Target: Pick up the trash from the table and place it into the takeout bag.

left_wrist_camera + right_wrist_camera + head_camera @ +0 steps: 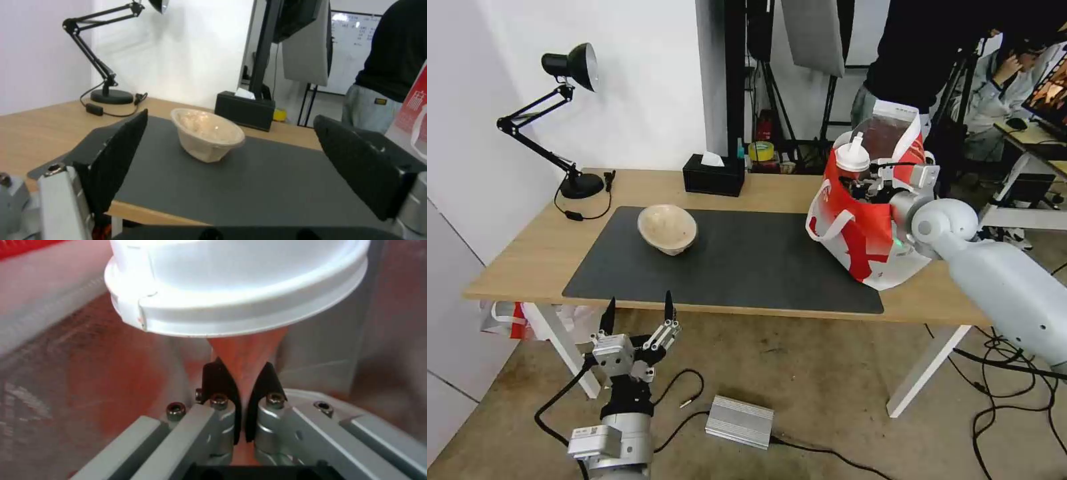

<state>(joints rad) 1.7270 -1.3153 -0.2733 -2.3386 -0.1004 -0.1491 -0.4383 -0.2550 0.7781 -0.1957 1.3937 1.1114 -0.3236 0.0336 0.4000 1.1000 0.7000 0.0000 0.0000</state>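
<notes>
2 grippers: the right gripper [242, 373] pinches the red cup [247, 353] by its squeezed wall, holding it in the mouth of the takeout bag [860, 233]. The left gripper [638, 313] is held spread in front of the table [514, 267] edge, above table-top height. 1 beige bowl [667, 229] sits tilted on the mat [747, 267].

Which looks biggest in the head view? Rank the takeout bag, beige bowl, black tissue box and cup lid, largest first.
1. Takeout bag, clearly largest.
2. Beige bowl and black tissue box: about alike, and the box stands farther back, so I won't rank them.
3. White cup lid, smallest, held at the bag's mouth by the right gripper.
</notes>
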